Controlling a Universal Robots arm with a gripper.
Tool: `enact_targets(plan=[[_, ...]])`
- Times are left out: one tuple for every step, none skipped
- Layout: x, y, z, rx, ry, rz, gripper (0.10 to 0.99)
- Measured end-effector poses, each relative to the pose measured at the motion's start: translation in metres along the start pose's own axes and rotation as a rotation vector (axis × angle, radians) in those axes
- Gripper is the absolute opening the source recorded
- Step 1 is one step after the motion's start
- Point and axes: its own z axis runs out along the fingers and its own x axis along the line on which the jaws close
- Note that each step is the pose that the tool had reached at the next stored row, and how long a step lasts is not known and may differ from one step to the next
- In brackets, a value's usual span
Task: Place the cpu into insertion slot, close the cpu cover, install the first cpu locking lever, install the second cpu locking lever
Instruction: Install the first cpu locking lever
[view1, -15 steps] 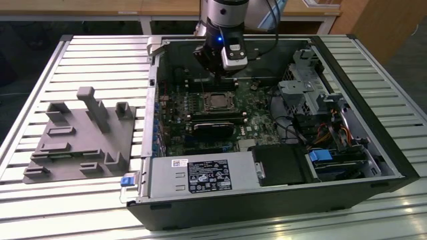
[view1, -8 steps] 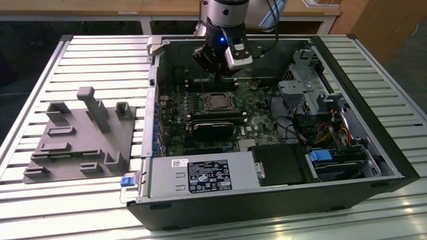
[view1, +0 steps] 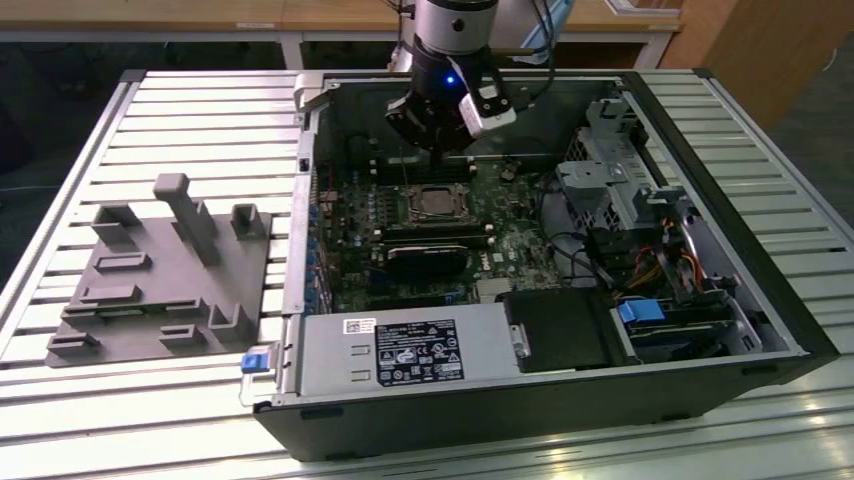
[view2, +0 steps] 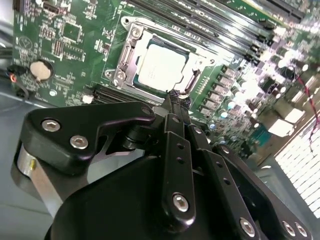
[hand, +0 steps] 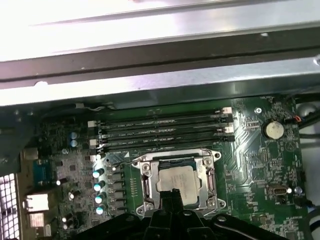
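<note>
Open case (view1: 534, 420) holds the board (hand: 250, 165); we count one cpu (hand: 176, 179) in the insertion slot (hand: 172, 162), cpu cover (hand: 208, 176) down over it, memory slots (hand: 165, 127) on both sides. Claw (view2: 176, 97) together, empty.

cpu (hand: 177, 179): small square chip, silvery-grey top, lying flat in the insertion slot (hand: 175, 163) on the green board, seen in both wrist views. cpu cover (hand: 210, 176): metal frame plate, down flat around the chip, top showing through its window. Thin wire locking lever (hand: 131, 161) beside the frame; latch state unclear.
</note>
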Motion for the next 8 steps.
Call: enact_targets(plan=[[0.0000,0.0000,0.0001,0.000,-0.0020,-0.010,0.106],[0.0000,0.0000,0.0003,0.000,-0.0054,-0.018,0.106],[0.0000,0.0000,0.0005,-0.001,-0.0115,-0.023,0.106],[0.0001,-0.0001,0.0007,-0.001,-0.0194,-0.027,0.106],[0.0001,-0.0001,0.0008,-0.002,-0.0262,-0.031,0.106],[0.0001,0.0000,0.0008,-0.003,-0.0302,-0.035,0.106],[0.0001,0.0000,0.0009,-0.005,-0.0313,-0.043,0.106],[0.0001,0.0000,0.0009,-0.006,-0.0308,-0.057,0.106]])
